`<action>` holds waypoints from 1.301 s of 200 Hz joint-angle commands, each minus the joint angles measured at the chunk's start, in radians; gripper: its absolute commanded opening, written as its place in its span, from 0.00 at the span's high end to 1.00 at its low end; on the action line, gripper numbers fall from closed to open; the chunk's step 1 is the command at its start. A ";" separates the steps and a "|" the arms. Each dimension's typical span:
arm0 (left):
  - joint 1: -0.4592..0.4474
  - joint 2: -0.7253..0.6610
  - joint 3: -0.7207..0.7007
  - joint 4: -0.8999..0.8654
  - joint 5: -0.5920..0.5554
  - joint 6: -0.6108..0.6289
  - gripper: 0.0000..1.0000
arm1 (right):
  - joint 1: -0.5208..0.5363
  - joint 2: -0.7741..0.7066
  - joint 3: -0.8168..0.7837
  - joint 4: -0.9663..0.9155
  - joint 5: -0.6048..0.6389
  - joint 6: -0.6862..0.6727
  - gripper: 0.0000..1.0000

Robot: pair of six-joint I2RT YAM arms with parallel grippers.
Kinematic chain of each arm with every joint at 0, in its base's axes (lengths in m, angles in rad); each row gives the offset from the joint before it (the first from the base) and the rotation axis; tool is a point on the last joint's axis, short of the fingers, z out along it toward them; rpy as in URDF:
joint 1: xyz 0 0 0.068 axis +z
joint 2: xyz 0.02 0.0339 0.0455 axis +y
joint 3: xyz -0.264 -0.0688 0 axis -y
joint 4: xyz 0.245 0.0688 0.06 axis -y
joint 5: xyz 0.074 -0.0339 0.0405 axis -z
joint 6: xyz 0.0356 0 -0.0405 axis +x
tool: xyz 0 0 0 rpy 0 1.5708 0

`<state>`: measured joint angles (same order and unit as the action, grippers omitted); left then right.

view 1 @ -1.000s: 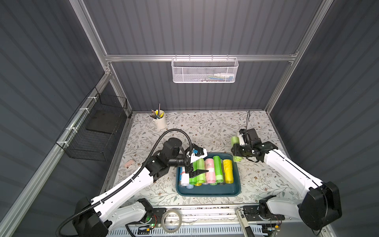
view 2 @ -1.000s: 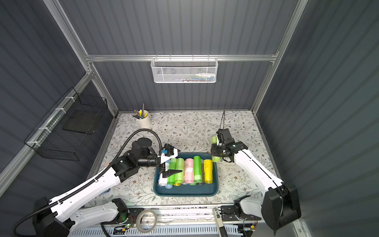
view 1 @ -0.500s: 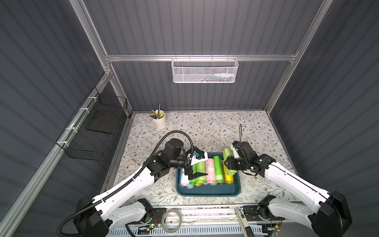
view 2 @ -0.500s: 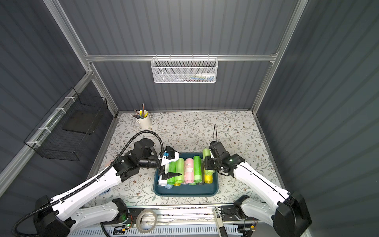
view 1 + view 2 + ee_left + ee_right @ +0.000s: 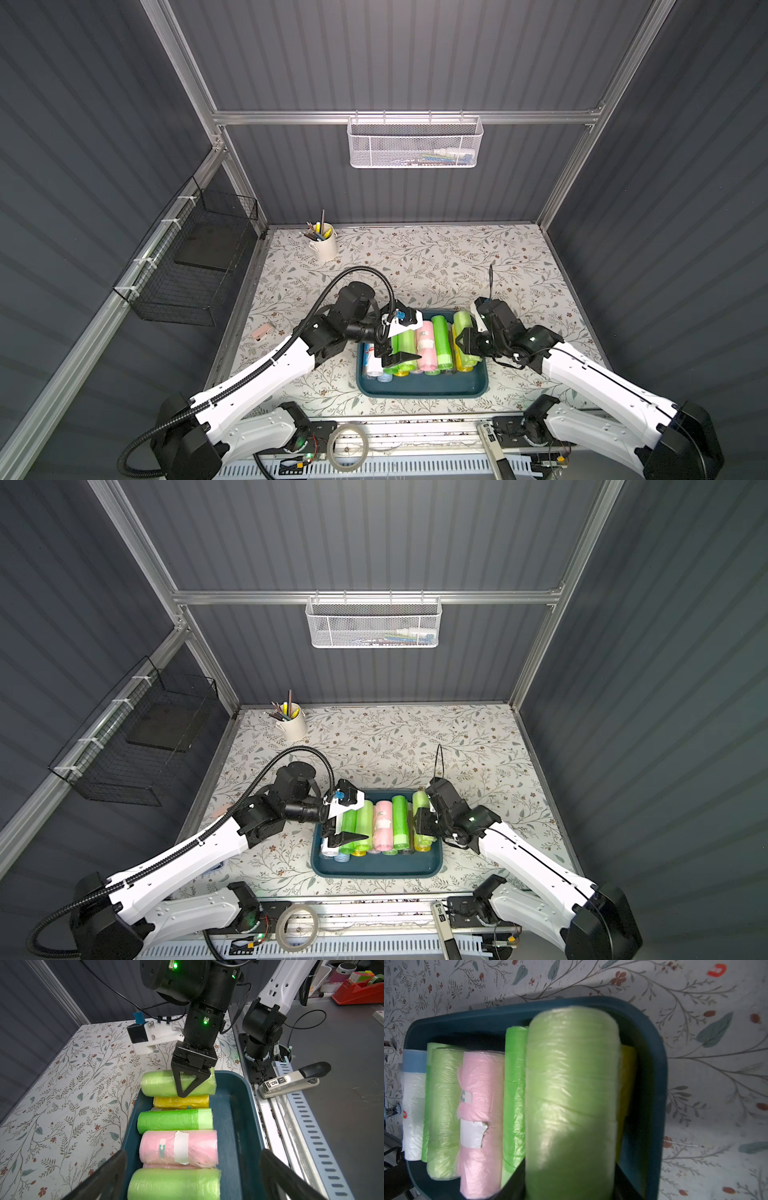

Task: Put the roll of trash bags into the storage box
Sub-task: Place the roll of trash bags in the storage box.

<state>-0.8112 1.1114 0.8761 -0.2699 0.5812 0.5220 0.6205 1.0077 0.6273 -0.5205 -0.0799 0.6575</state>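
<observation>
Right pincer [image 5: 188, 1082] pinching green roll [image 5: 158, 1083] over storage box [image 5: 419, 388] (teal), left pincer [image 5: 395, 341] spread

In both top views the left arm [image 5: 266, 370] and right arm [image 5: 602, 384] reach from the lower corners toward center. The left gripper [image 5: 398, 343] gapes wide; the right gripper [image 5: 467, 347] clamps a pale green roll [image 5: 462, 326].
</observation>
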 commanded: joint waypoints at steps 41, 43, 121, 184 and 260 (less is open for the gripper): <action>-0.008 0.011 0.024 -0.031 0.026 0.025 0.00 | 0.040 0.042 -0.003 0.073 0.012 0.050 0.55; -0.008 0.010 0.024 -0.032 0.027 0.025 0.00 | 0.040 0.043 -0.003 0.073 0.013 0.050 0.55; -0.011 0.009 0.030 -0.043 0.030 0.030 0.00 | 0.060 0.074 0.004 0.088 0.035 0.067 0.55; -0.014 0.008 0.030 -0.044 0.028 0.030 0.00 | 0.064 0.094 0.008 0.097 0.038 0.065 0.54; -0.015 0.016 0.032 -0.051 0.026 0.032 0.00 | 0.064 0.104 0.006 0.104 0.048 0.063 0.54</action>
<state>-0.8196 1.1225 0.8799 -0.2966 0.5884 0.5362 0.6769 1.1080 0.6151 -0.4480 -0.0505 0.7181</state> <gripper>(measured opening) 0.997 0.458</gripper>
